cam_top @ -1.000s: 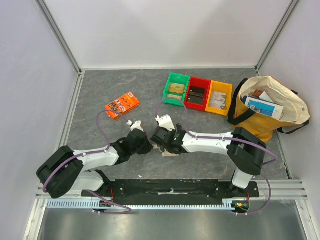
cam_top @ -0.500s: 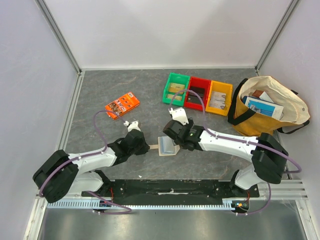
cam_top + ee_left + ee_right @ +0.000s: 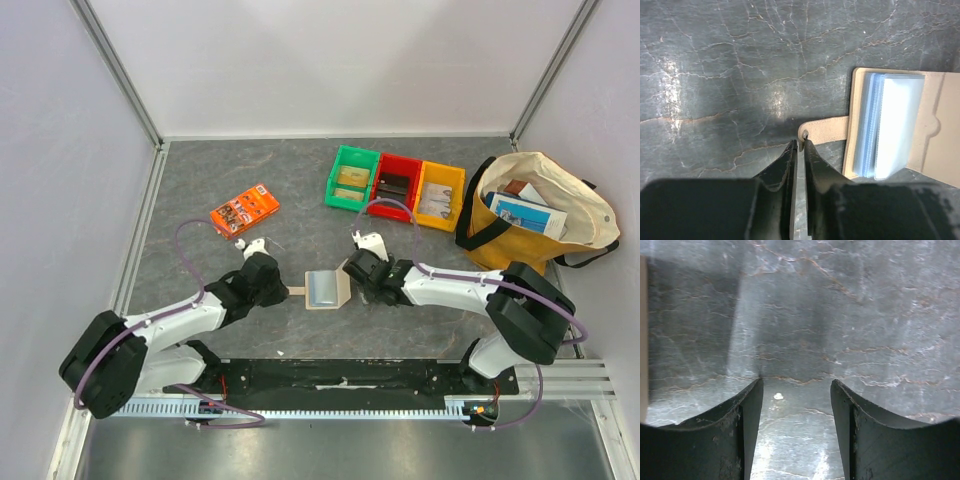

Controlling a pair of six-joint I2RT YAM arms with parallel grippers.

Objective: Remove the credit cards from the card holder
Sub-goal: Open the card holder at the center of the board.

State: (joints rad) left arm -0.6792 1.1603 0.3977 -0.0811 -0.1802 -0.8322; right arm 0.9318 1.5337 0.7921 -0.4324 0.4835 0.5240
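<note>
Both arms have drawn apart since a second ago: then they met over one spot, and now the left arm [image 3: 180,320] lies more to its own side, while the right arm [image 3: 450,285] stretches flatter across the table [image 3: 220,170]. Between them the card holder [image 3: 325,289] has come into plain view, lying open and flat on the grey surface.

Inside it the clear plastic card sleeves sit as a pale blue, fanned stack on the panel nearer the left arm, and no card is out yet. Their long axis runs across the line that joins the two grippers, so a long edge faces each arm. The bare tan flap is on the right arm's side.

The small tab [image 3: 827,130] of the holder points straight at the left gripper [image 3: 800,145]. Its jaws stand almost together, with only a thin slit, and the tab's end is just at the tips; whether it is pinched cannot be told.

The right gripper [image 3: 796,381] is spread apart and has nothing between its jaws, only table. It is just beside the flap, and the holder lies to one side of its gap. Probably this arm must reach over the flap to take a card.
</note>
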